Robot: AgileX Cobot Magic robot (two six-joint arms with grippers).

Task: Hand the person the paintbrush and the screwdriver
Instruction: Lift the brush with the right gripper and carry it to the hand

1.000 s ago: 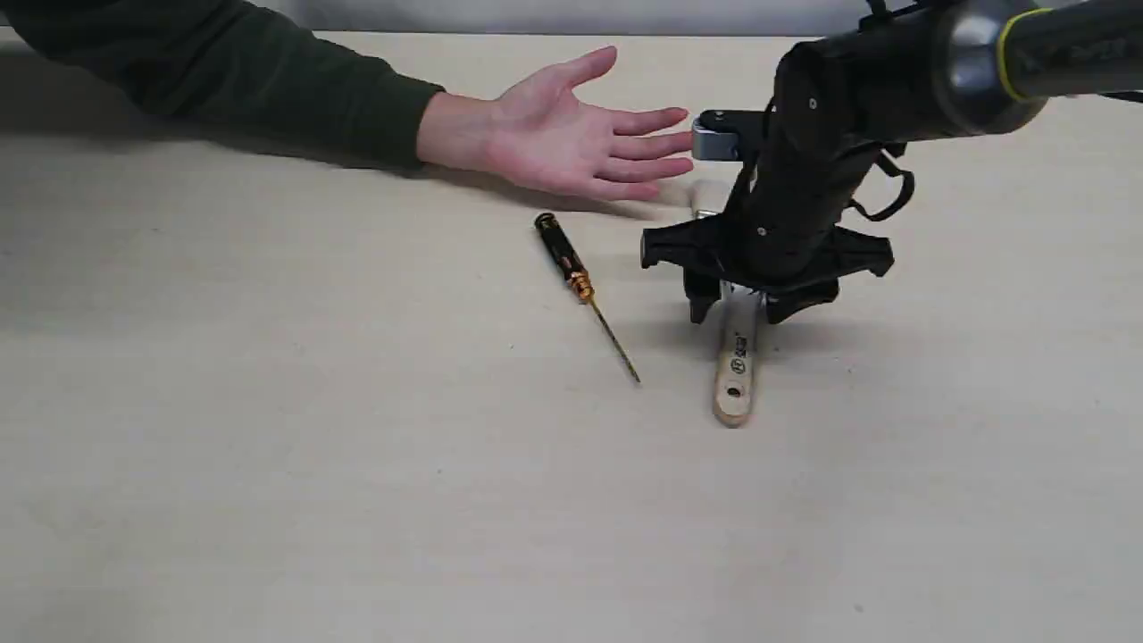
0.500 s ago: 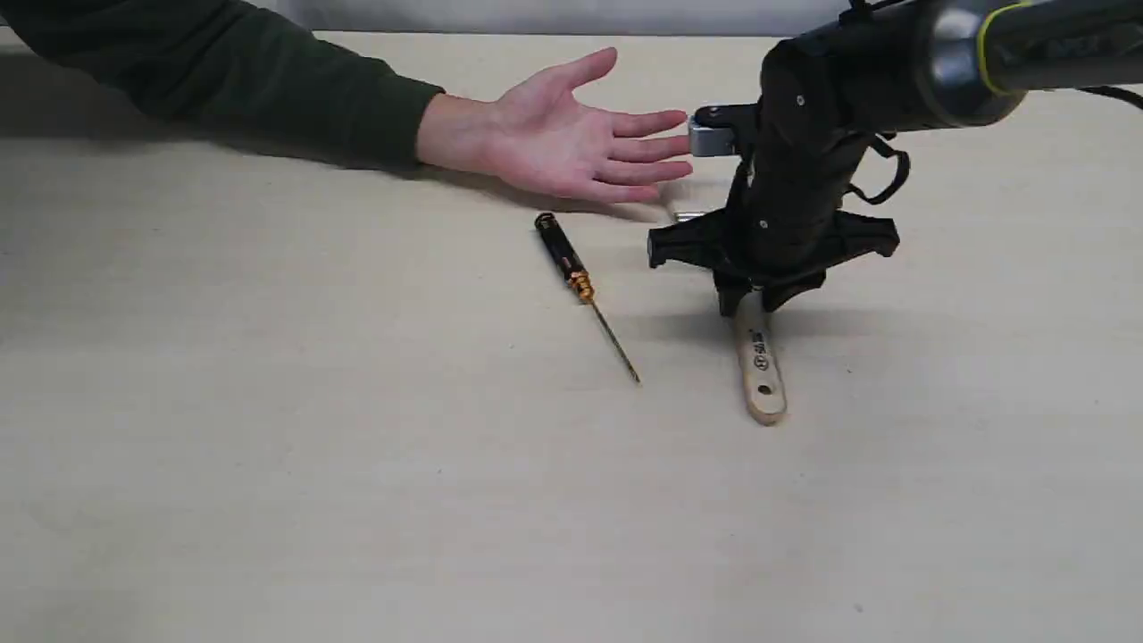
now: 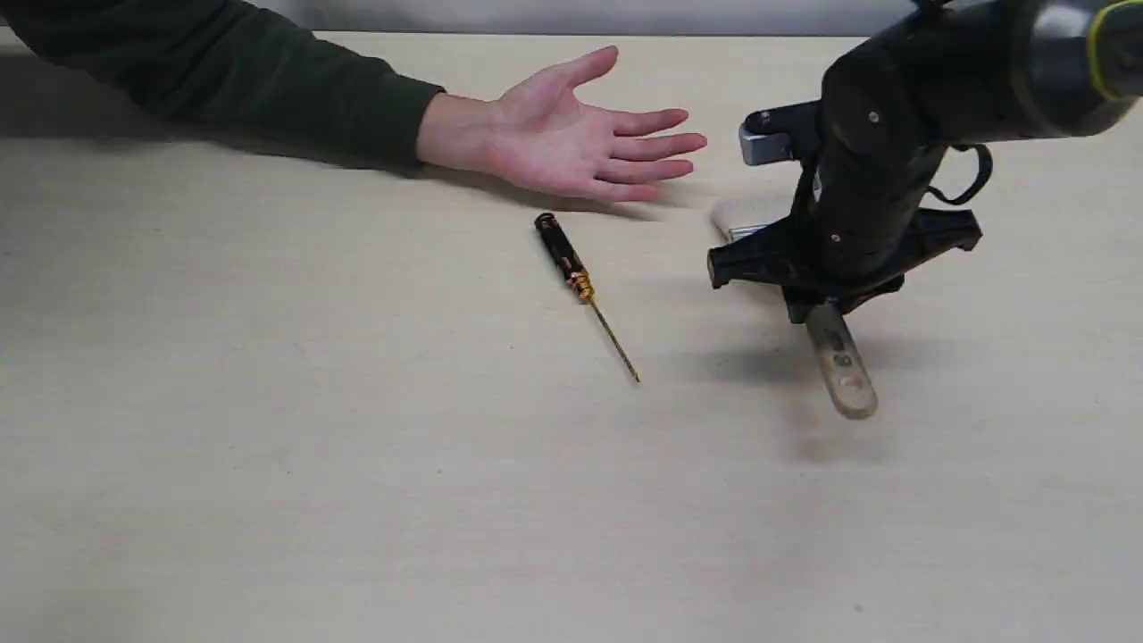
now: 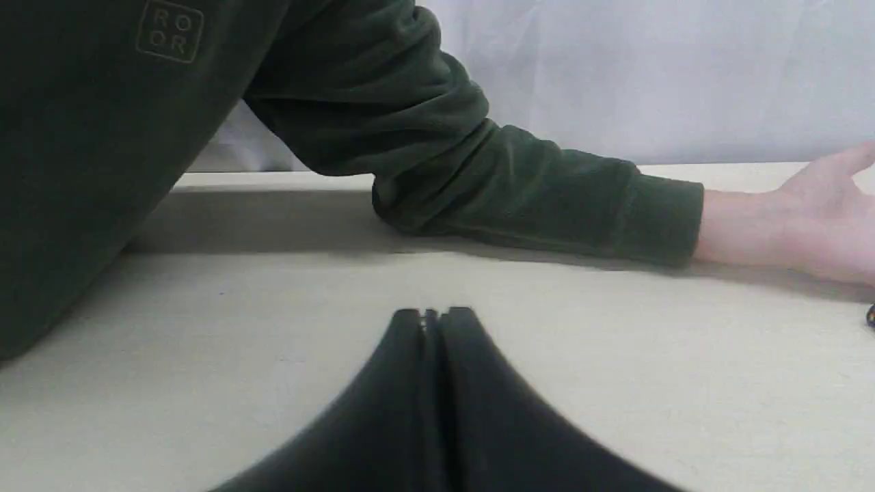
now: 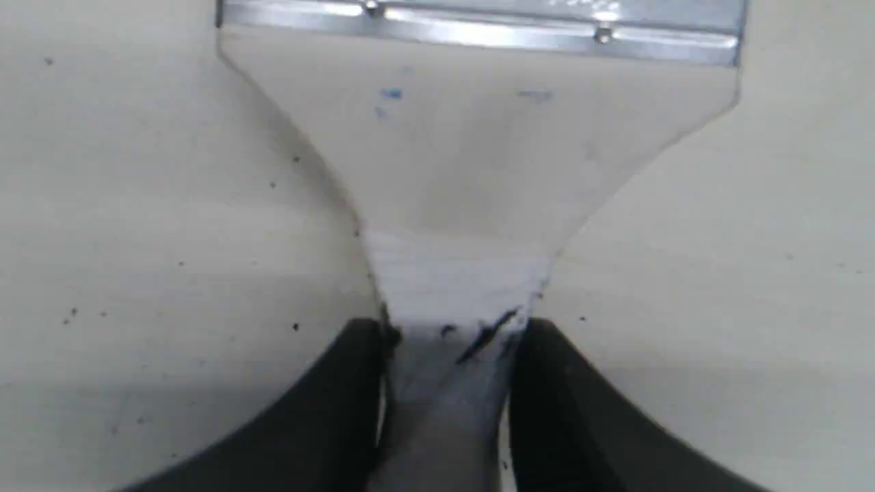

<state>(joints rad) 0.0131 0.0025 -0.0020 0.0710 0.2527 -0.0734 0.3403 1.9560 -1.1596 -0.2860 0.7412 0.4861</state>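
Note:
My right gripper (image 3: 817, 308) (image 5: 451, 342) is shut on the paintbrush (image 3: 839, 366) (image 5: 478, 157), clamping the neck of its wooden handle just behind the silver ferrule. The brush hangs off the table, handle end blurred, bristles mostly hidden behind the arm. The person's open hand (image 3: 571, 143) lies palm up at the back, left of the brush. The screwdriver (image 3: 580, 286), black handle with gold collar, lies on the table below the hand. My left gripper (image 4: 432, 318) is shut and empty, well above the table, out of the exterior view.
The person's dark green sleeve (image 3: 223, 80) (image 4: 478, 178) stretches along the back left edge of the light wooden table (image 3: 357, 491). A pale wall stands behind it.
The right gripper closed on the paintbrush handle, then lifted it and carried it to the right. The handle swung rightward. Hand and screwdriver have not moved.

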